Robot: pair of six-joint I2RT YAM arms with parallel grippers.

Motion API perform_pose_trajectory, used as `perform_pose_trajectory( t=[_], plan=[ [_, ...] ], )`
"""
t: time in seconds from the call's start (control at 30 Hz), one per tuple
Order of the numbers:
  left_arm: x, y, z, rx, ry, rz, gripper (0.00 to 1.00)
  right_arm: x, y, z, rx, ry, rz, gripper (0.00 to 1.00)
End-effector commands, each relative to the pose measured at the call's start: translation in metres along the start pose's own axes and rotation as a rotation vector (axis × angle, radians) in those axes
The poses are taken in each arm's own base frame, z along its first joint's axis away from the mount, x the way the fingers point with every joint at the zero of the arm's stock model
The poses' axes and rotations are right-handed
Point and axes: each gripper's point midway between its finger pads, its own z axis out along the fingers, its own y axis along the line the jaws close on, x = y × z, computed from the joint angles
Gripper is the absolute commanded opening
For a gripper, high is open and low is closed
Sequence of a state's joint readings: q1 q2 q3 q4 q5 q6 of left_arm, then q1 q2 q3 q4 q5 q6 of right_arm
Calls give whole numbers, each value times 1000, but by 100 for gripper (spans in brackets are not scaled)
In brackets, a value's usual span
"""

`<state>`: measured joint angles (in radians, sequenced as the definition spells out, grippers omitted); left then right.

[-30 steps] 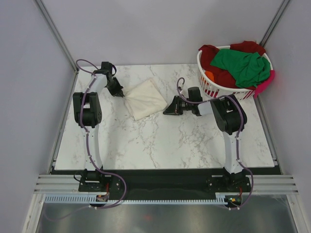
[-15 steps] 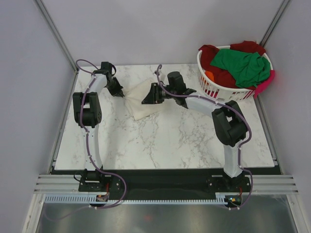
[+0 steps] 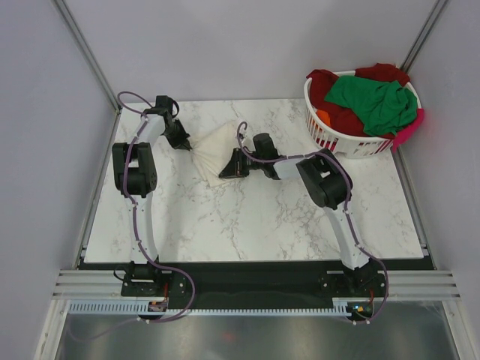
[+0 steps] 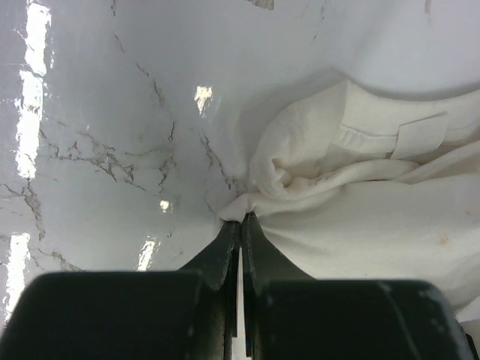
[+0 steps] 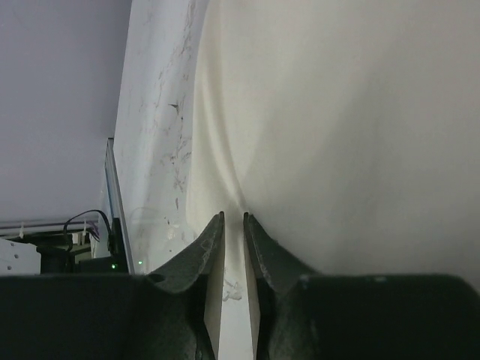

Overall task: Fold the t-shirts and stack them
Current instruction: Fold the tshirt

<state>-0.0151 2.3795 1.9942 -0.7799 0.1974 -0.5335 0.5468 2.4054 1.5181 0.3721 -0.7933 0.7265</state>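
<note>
Left arm and right arm show white links, black joints, purple cables.

The left arm stretches forward, the left end effector low, fingers pressed together. The right arm bends leftward, the right end effector low, fingers nearly touching.

The cream cotton t-shirt lies between left gripper and right gripper. A white slatted plastic basket stands right of both, farther back.
</note>
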Motion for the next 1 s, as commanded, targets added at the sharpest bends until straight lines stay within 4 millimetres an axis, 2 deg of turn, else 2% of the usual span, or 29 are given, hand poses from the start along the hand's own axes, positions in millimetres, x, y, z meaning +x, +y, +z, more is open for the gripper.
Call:
perform_pose_trajectory(
  t=[0.0,0.03,0.07,0.1,0.13,0.17,0.2,0.23,0.27,0.3,0.33,0.37,0.4,0.47,0.5,0.53,0.57,0.6,0.63,0.67,0.7,0.73,0.8,0.83,0.9,0.93,0.97],
  plan=[
    [8,24,14,-70,35,41,2,38,-25,-17,102,26,35,24],
    [4,23,12,-71,22,48,2,42,-23,-24,111,26,28,25],
    [3,23,11,-74,17,50,2,60,-27,-34,135,47,48,27],
    [1,21,8,-70,11,53,2,62,-23,-40,148,44,41,29],
    [-6,16,2,-62,-13,63,2,58,-7,-52,154,41,-2,32],
    [-11,12,-3,-49,-29,71,4,63,-3,-61,174,56,-11,39],
    [-16,6,-9,-31,-45,84,17,59,1,-68,207,51,-44,43],
    [-27,-6,-22,1,-78,107,33,55,18,-85,235,67,-94,49],
    [-36,-15,-40,23,-119,120,50,47,30,-92,247,58,-133,62],
    [-44,-22,-54,36,-152,131,71,32,52,-108,262,17,-185,68],
    [-55,-30,-71,50,-199,148,77,34,60,-118,288,35,-188,72],
    [-64,-40,-95,73,-248,157,84,26,72,-125,291,19,-229,78],
    [-69,-46,-109,88,-278,166,90,18,93,-138,279,-14,-263,80],
    [-77,-57,-136,117,-331,179,95,21,106,-151,290,-19,-276,85],
    [-79,-63,-157,134,-367,177,95,20,119,-162,285,-39,-288,86],
    [-73,-61,-160,130,-359,173,94,22,124,-167,287,-48,-293,86],
    [-67,-59,-161,131,-348,166,92,32,121,-172,297,-42,-278,87],
    [-62,-60,-173,139,-356,166,88,33,132,-183,289,-70,-292,88],
    [-43,-48,-157,120,-294,145,86,47,125,-187,299,-54,-276,89],
    [-38,-50,-151,146,-296,149,84,52,126,-191,300,-59,-274,90],
    [-26,-61,-161,228,-288,166,79,55,135,-200,291,-81,-284,90],
    [4,-45,-134,232,-202,148,78,67,128,-203,301,-67,-269,91],
    [16,-54,-126,328,-220,166,78,74,134,-212,290,-79,-279,92],
    [38,-48,-114,331,-173,169,78,83,130,-214,299,-61,-269,93],
    [50,-50,-103,348,-167,197,79,89,135,-222,299,-54,-271,93],
    [64,-48,-92,342,-137,203,80,92,135,-224,303,-53,-278,93],
    [69,-48,-87,343,-128,208,84,94,136,-227,304,-54,-281,93]
  ],
)
